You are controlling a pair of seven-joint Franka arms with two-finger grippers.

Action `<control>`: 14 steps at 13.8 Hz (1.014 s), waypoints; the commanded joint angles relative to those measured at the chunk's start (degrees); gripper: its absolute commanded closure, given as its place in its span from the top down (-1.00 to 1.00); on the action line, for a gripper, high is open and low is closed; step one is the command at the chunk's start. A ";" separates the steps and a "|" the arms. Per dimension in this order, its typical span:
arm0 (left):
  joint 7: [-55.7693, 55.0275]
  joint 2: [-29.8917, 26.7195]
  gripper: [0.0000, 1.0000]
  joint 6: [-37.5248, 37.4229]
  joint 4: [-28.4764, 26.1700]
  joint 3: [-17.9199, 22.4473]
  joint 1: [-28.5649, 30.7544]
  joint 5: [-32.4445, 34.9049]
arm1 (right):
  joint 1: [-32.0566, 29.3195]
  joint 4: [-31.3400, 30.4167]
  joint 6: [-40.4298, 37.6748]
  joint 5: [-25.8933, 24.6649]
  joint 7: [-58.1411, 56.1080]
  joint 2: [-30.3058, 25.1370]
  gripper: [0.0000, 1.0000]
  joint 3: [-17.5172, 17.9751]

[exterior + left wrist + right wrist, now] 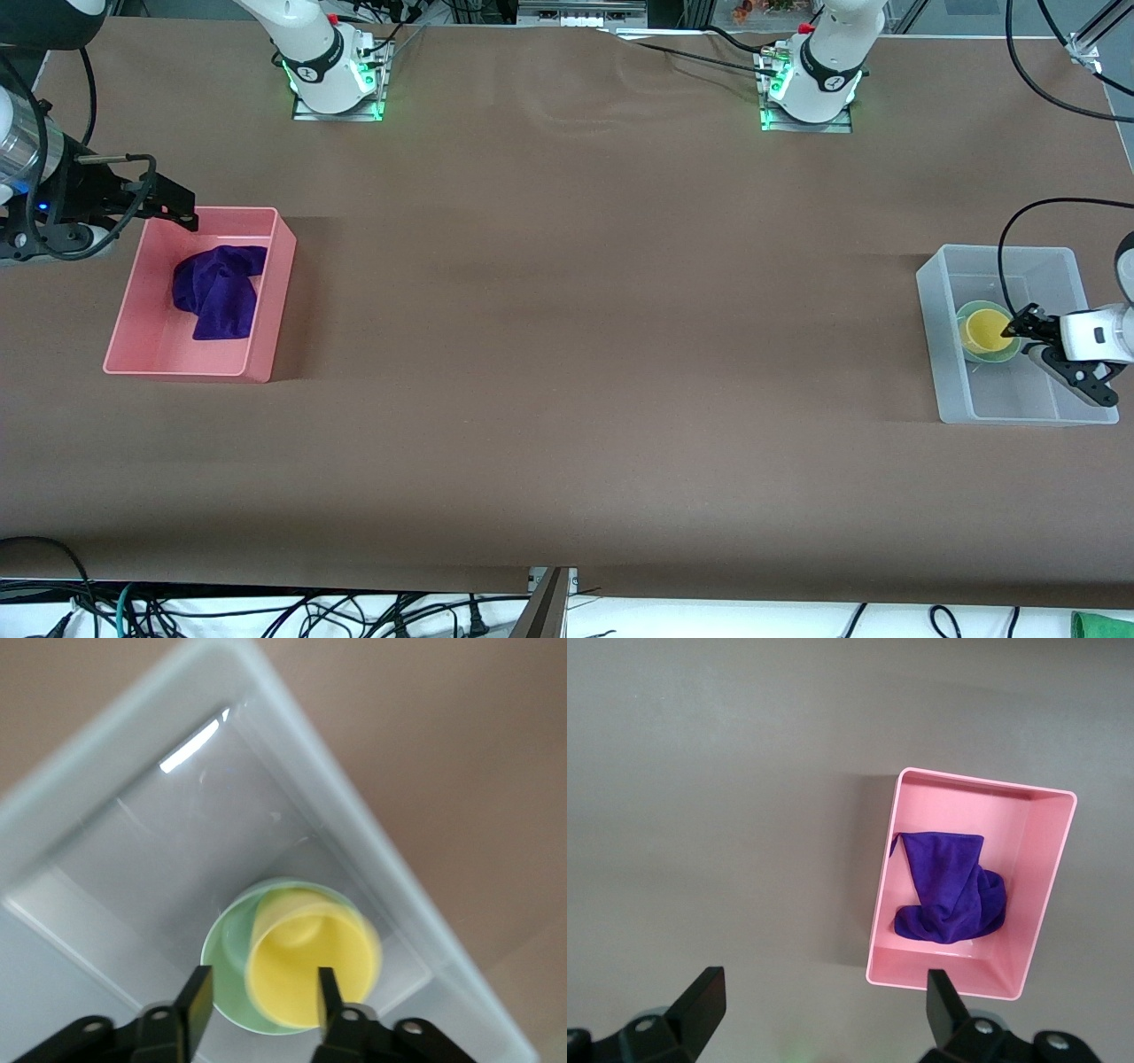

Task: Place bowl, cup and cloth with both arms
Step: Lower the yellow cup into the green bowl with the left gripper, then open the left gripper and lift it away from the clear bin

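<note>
I count all 3 items as placed. The cloth point(219, 291) lies crumpled in the pink bin point(266, 292), its long axis along the bin's length. The cup point(310, 967) sits upright in the bowl point(232, 939), mouth up, inside the clear bin point(939, 354). Left end effector point(264, 994) straddles the cup rim, fingers apart. Right end effector point(824, 1005), wide open, hangs over the counter point(567, 354) beside the pink bin. Only retreating looks left.

Brown table point(567, 354) (evenly lit), cables point(266, 611) along its edge.
</note>
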 commanded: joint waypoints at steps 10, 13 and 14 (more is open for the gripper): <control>-41.62 -18.41 1.00 -15.50 -1.10 -23.83 -5.41 -1.62 | -0.35 1.42 -0.35 -0.60 -0.71 0.60 1.00 0.39; -43.83 -26.32 1.00 -11.92 -3.46 3.55 -24.56 -15.03 | -0.35 1.42 -0.35 -0.60 -0.71 0.60 1.00 0.39; -44.35 -29.56 1.00 -9.55 -5.56 8.05 -28.79 -17.26 | -0.35 1.42 -0.35 -0.60 -0.71 0.60 1.00 0.39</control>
